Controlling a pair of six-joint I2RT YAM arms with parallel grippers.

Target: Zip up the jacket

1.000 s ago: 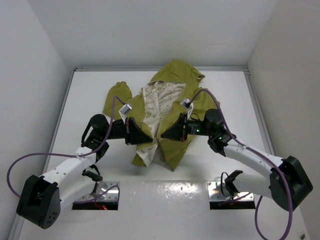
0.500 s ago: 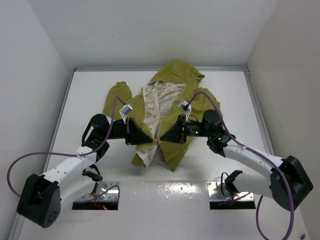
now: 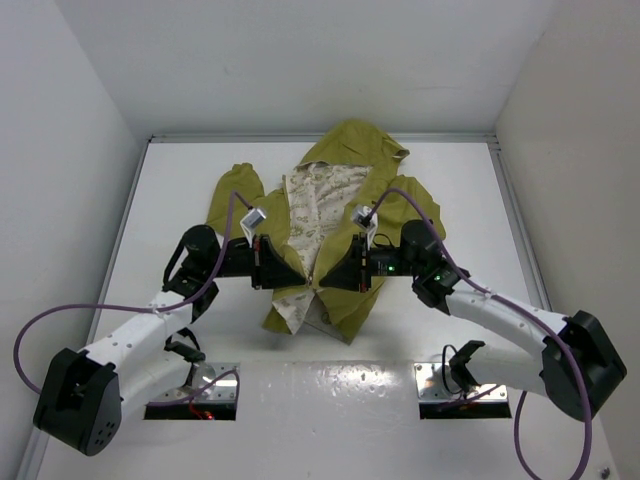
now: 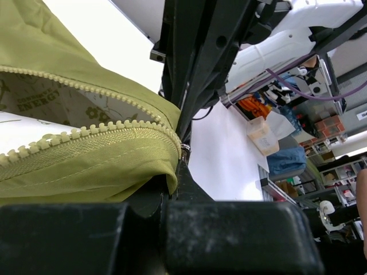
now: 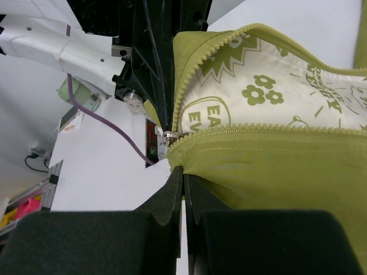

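Since a second ago my left pincer (image 3: 297, 274) stays clamped on the jacket (image 3: 400, 205) hem; my right pincer (image 3: 335, 274), also pinching cloth, edged leftward. It lies mid bench (image 3: 180, 200), nearer the far edge. Soft, limp: grip beside the zipper (image 5: 241, 132).

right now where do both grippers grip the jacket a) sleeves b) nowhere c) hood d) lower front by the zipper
d: the left gripper and right gripper both pinch the jacket low on its front, beside the bottom end of the zipper.
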